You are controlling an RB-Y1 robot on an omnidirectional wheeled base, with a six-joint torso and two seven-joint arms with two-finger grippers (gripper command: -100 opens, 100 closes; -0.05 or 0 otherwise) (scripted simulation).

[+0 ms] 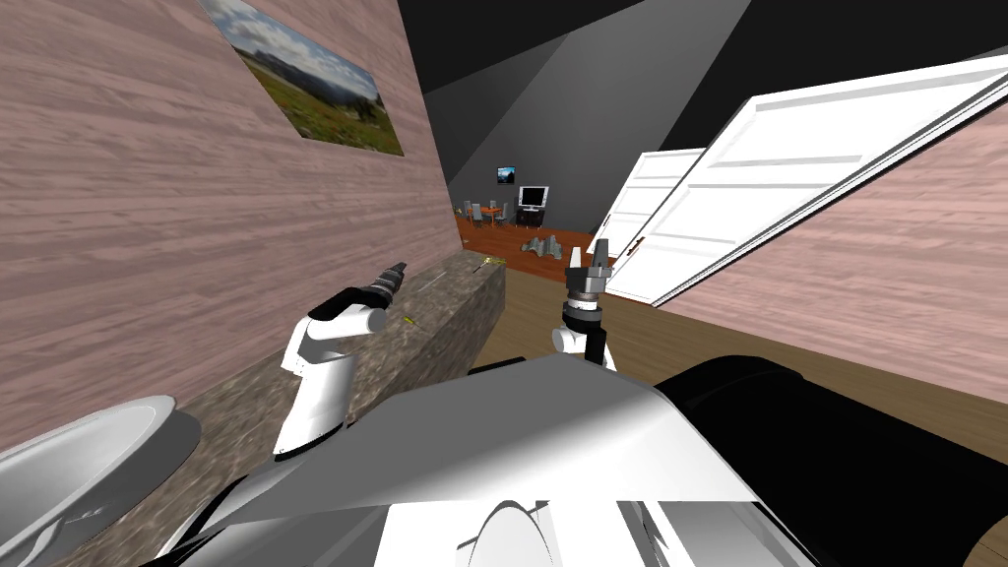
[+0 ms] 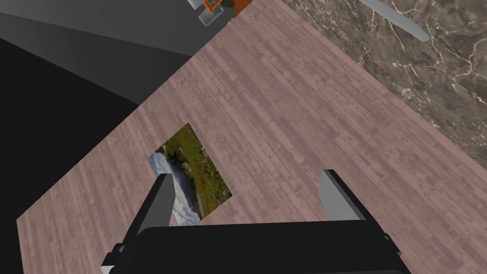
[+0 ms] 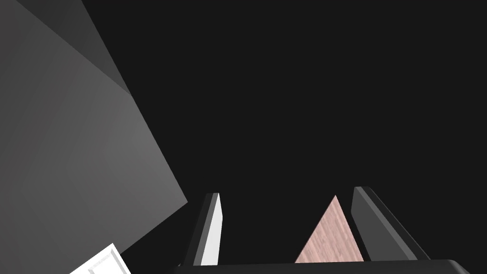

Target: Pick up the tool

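A small yellow-green tool (image 1: 485, 263) lies near the far end of the brown marbled counter (image 1: 463, 295) along the left wall. A tinier yellow item (image 1: 409, 322) lies on the counter just below my left gripper (image 1: 397, 272). That gripper is raised over the counter and aims at the wall; in its wrist view the left gripper (image 2: 247, 177) is open with nothing between the fingers. A long grey blade-like thing (image 2: 394, 19) lies on the counter (image 2: 428, 81) beyond it. My right gripper (image 1: 589, 252) points upward off the counter's end; up close the right gripper (image 3: 287, 191) is open, holding nothing.
A white sink basin (image 1: 79, 472) is set in the counter's near end. A landscape picture (image 1: 310, 84) hangs on the pinkish wood wall above. White doors (image 1: 787, 187) stand to the right across a wooden floor (image 1: 689, 335). A far room with furniture (image 1: 512, 212) lies ahead.
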